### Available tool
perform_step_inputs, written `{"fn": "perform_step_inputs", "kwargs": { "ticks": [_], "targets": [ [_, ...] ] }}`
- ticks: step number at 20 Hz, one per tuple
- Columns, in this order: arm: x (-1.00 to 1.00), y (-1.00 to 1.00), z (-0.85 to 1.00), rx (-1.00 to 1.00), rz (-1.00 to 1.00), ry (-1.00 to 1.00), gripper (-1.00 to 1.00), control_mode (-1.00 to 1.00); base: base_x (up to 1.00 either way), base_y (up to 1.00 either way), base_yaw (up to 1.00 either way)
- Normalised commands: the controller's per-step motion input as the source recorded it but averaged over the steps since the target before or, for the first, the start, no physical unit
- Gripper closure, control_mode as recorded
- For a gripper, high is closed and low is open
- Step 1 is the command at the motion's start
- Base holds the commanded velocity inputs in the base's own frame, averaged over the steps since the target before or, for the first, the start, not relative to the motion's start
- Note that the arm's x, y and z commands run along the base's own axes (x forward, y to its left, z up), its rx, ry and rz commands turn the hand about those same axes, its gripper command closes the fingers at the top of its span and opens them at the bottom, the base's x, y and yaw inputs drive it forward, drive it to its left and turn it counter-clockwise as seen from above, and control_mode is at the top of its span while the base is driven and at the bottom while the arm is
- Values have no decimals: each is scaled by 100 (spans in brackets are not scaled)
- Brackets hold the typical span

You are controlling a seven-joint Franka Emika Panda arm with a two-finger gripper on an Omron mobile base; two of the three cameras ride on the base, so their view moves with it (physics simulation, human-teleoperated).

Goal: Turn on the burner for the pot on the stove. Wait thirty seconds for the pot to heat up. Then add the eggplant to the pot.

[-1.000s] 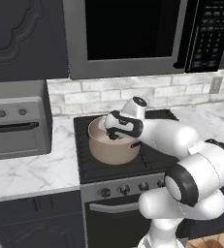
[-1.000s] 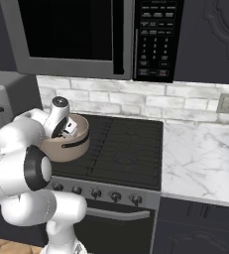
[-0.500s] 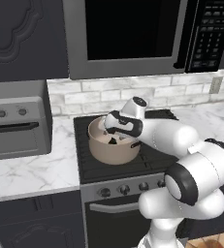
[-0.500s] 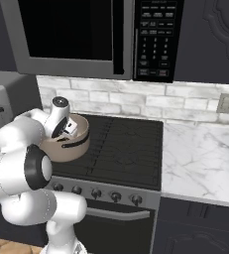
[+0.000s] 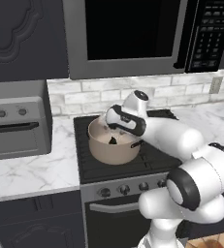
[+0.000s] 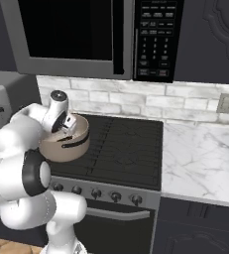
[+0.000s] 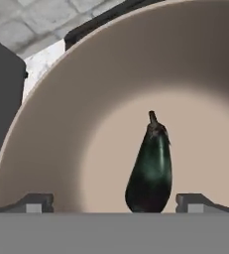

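while the arm reaches over the stove [image 5: 108, 164]:
gripper [image 7: 115, 202]: fingers spread wide, holding nothing, just above the pot
eggplant [image 7: 149, 168]: lying loose on the pot floor, between the 2 fingertips
pot [image 5: 104, 150]: on the cooktop's front-left grate

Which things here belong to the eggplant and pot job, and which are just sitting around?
Part of the job:
pot
eggplant, lying in the pot
stove
gripper, jaws open above the eggplant

Just around:
microwave
toaster oven
wall outlet
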Motion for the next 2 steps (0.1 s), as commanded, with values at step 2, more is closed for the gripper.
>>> {"fn": "perform_step_inputs", "kwargs": {
  "ticks": [2],
  "targets": [
    [-2,0,40,0,0,-4,-100,-100,0,0,0]
  ]
}}
